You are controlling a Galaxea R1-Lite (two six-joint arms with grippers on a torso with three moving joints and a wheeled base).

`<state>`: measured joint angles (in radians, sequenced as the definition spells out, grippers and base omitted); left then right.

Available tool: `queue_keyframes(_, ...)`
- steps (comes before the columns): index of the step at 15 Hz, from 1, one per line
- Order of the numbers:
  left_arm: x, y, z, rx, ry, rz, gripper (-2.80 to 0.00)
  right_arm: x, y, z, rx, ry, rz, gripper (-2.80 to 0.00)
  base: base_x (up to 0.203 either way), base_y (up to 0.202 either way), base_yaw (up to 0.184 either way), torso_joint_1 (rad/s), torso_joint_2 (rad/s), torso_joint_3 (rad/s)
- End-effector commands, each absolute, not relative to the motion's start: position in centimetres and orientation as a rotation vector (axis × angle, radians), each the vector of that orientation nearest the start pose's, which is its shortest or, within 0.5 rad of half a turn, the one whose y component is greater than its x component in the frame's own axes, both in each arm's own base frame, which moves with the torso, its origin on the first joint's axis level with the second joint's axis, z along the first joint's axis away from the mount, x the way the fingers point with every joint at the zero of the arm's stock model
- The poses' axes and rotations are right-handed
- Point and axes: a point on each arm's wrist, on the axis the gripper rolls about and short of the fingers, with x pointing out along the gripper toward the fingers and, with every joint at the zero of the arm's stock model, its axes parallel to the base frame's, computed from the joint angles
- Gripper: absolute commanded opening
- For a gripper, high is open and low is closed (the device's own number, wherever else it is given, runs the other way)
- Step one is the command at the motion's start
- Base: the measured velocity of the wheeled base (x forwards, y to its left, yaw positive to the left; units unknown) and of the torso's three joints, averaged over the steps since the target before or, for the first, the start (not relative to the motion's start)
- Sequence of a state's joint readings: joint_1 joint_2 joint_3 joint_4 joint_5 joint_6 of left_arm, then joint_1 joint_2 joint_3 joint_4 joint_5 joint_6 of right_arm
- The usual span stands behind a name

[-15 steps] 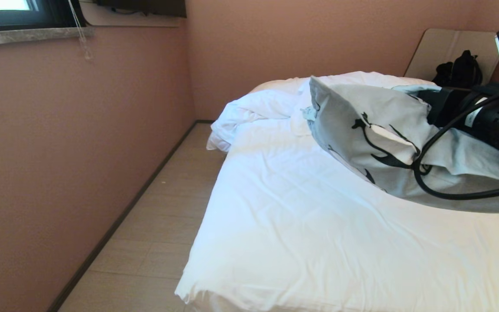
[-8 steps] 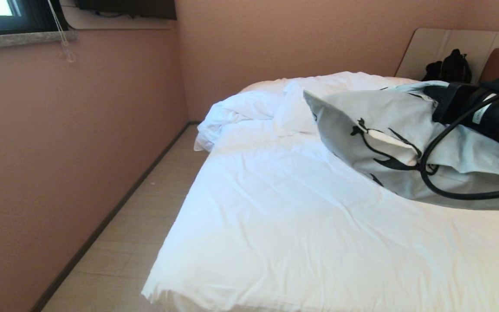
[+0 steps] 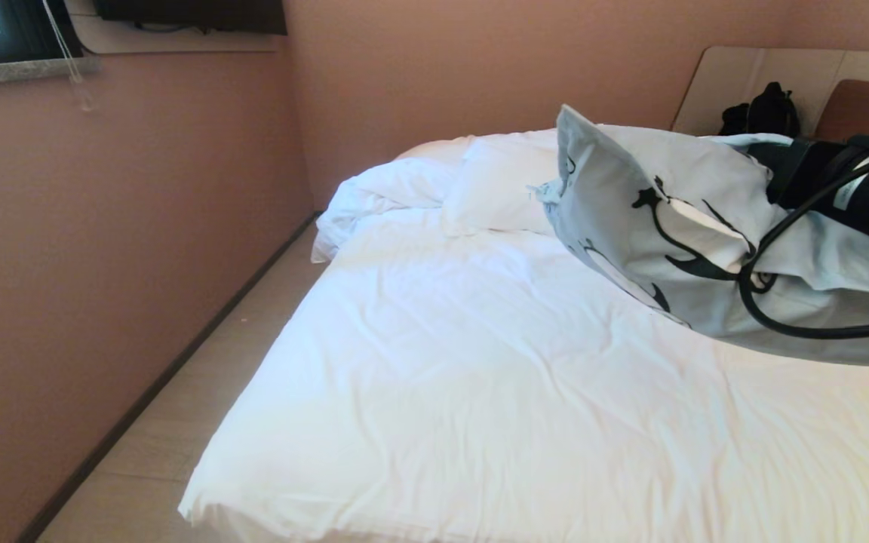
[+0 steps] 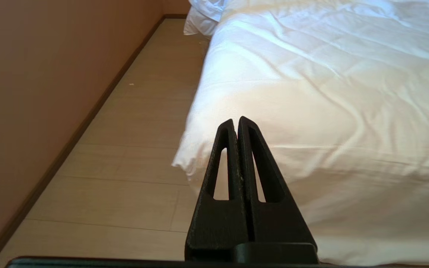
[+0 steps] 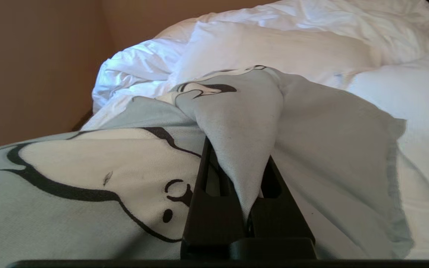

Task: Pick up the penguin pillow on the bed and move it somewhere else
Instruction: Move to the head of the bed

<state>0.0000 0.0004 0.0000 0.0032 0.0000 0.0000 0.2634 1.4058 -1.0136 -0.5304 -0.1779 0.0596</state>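
With my right gripper (image 5: pixel 246 178) pinching a fold of the penguin pillow (image 3: pixel 653 226) between its jaws, the pillow's free corner has lifted above the bed (image 3: pixel 480 377), the carry underway; my left gripper (image 4: pixel 237 124) hangs shut beside the bed.

Warm dim light, sheet glare, soft focus
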Motion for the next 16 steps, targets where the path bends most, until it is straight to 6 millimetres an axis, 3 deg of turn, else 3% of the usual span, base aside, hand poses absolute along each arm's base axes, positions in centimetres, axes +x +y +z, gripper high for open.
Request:
queue_keyframes(1,-2.3,0.0,7.5,0.0,0.003,0.0,-2.8,23.3,5.9,31.4,0.092,-0.14,0.09,-2.8,0.0,-0.195,0.0,0.002,0.0,-0.002)
queue_keyframes(16,-2.3,0.0,7.5,0.0,0.003,0.0,-2.8,21.7,4.7,32.9,0.1,-0.198,0.057,-2.8,0.0,-0.195,0.0,0.002,0.0,0.001)
